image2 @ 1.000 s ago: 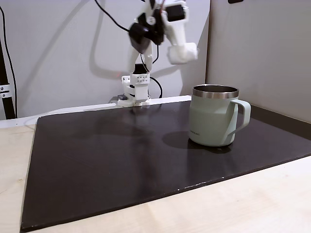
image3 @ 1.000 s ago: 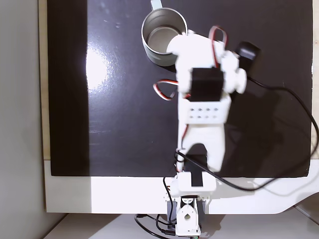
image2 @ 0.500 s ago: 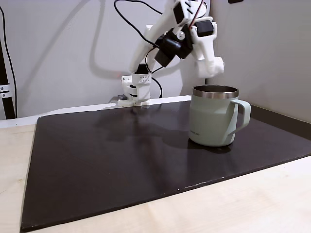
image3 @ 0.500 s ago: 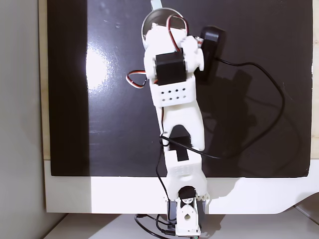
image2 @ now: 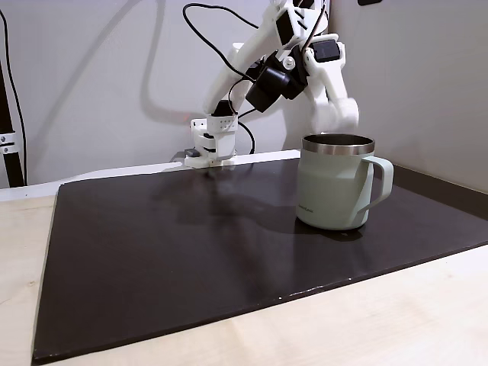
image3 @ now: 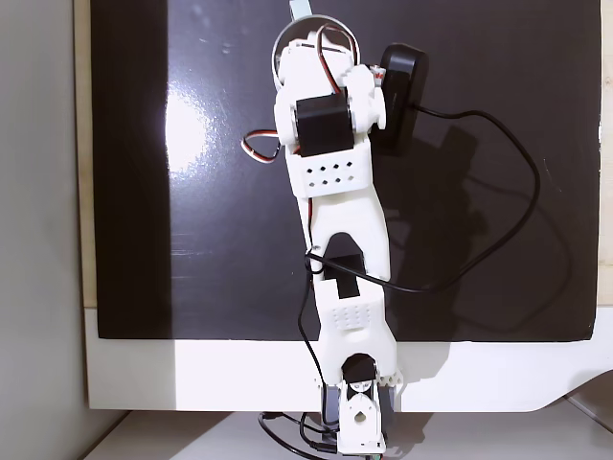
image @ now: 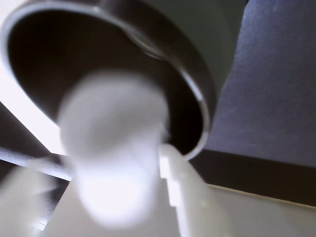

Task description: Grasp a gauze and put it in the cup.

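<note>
The pale mint-green cup (image2: 334, 187) stands on the right part of the black mat, handle to the right in a fixed view. My gripper (image2: 341, 117) hangs just above the back of its steel rim. In the wrist view the gripper (image: 106, 173) is opening to let go of the gauze (image: 113, 128), a blurred white roll over the cup's dark inside (image: 64, 59). One white finger (image: 180, 192) stands open at the roll's right side. From above, the arm covers most of the cup, and only part of the rim (image3: 279, 45) shows.
A black mat (image2: 175, 252) covers the light wooden table (image2: 396, 328). The arm's base (image2: 212, 141) sits at the mat's far edge on a white board (image3: 192, 374). A black camera module (image3: 397, 72) and its cable (image3: 517, 220) hang beside the arm.
The arm has swung toward the cup and stretched out. The gripper, earlier high and to the left of the cup, has come down to just over its rim.
</note>
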